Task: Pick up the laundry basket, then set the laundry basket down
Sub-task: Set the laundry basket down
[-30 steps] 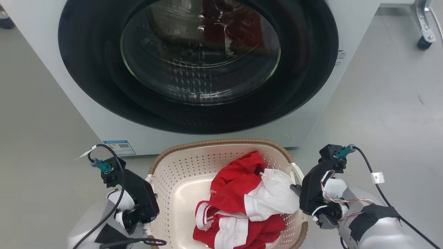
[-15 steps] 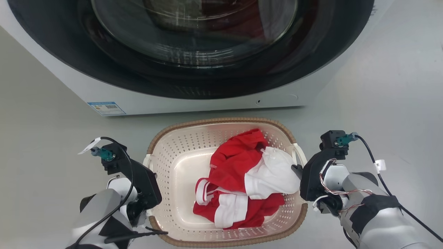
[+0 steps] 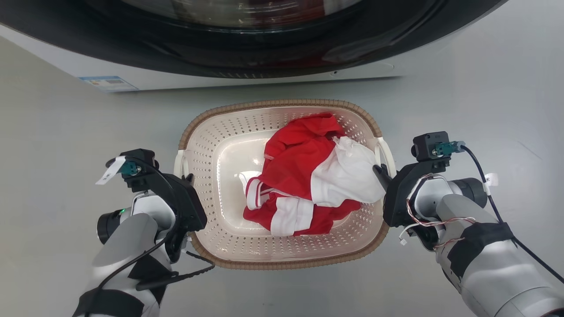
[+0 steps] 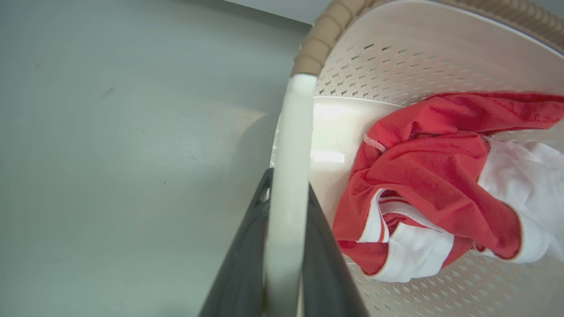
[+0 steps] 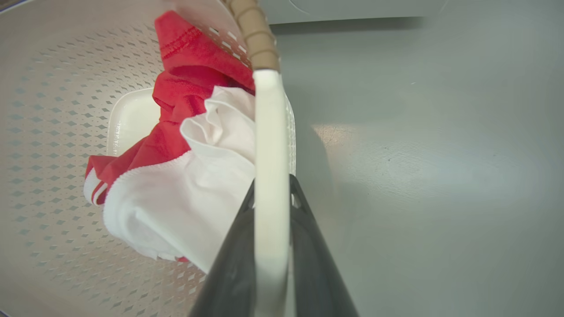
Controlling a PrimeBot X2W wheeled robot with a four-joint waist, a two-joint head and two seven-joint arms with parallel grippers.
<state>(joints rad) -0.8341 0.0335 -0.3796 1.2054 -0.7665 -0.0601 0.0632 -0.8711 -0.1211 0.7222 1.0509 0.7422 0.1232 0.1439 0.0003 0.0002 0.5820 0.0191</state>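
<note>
The laundry basket [image 3: 220, 145], cream perforated plastic with a brown woven-look rim, hangs between my two arms in front of the washing machine, with red and white clothes [image 3: 308, 176] piled inside. My left gripper [image 3: 190, 180] is shut on the basket's white left handle [image 4: 291, 145], dark fingers either side of it. My right gripper [image 3: 378, 169] is shut on the white right handle [image 5: 269, 132] in the same way. A shadow lies on the floor beside each basket wall. I cannot tell whether its base touches the floor.
The washing machine [image 3: 220, 81] with its dark round door [image 3: 264, 39] stands just beyond the basket, with a strip of grey floor [image 3: 88, 123] between them. Open floor lies to both sides and in front.
The head camera has swung downward, so the washing machine has slid up the picture and the whole basket shows. Both grippers stay shut on the handles.
</note>
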